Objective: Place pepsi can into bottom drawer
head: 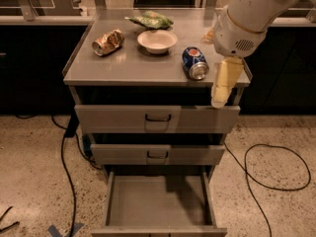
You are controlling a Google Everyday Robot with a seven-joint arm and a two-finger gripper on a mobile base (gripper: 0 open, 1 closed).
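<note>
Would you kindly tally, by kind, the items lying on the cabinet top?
Cans: 2, the pepsi can and a gold-brown can
Bowls: 1, a white bowl
Bags: 1, a green bag
Total: 4
The gripper hangs by the front right corner of the cabinet.

Pepsi can (pixel 194 62) glossy w/ metal end; bottom drawer (pixel 158 201) matt grey metal; gripper (pixel 218 98) (right of can) matt cream plastic.
</note>
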